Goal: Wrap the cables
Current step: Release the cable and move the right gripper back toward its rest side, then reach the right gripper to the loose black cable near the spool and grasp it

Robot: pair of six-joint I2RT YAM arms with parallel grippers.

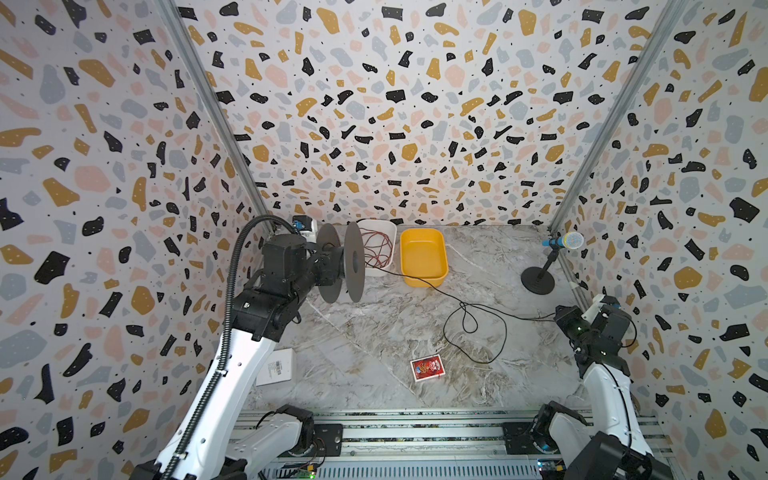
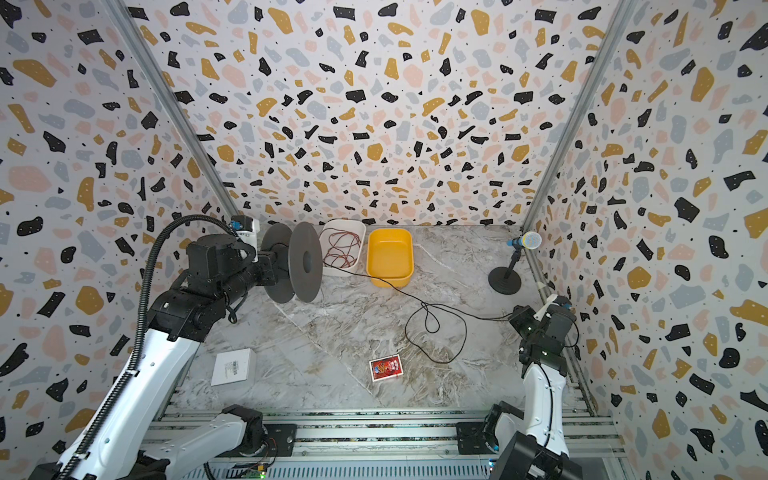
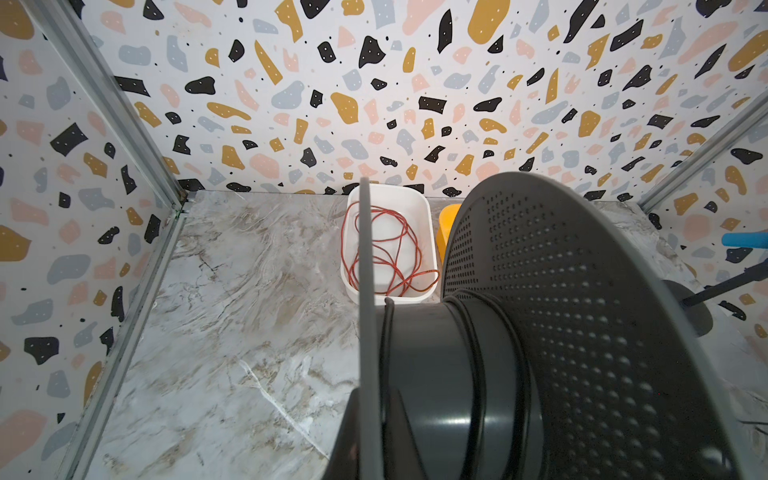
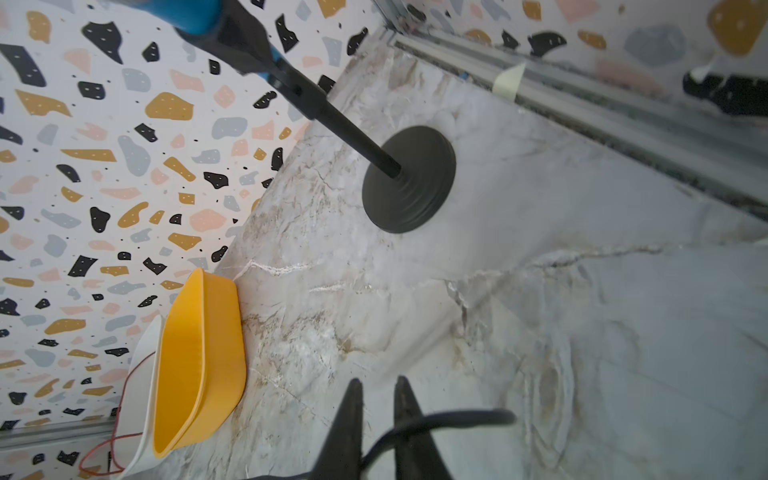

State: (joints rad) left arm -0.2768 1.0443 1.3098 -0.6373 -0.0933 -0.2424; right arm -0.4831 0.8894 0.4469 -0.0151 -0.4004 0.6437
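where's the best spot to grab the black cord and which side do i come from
Grip the cord midway between the tub and the place where it crosses itself, coming straight down from above with the jaws set across it. There it lies as one flat, nearly straight strand with bare surface on both sides, so nothing else gets pinched.

A robot lab booth — patterned panel walls (image 1: 374,104), marble-look tabletop (image 1: 374,332), aluminium mounting rail (image 1: 415,434).

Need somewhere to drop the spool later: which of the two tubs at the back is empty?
The yellow tub, on the right of the pair, has nothing inside. The white tub beside it holds a tangle of red wire.
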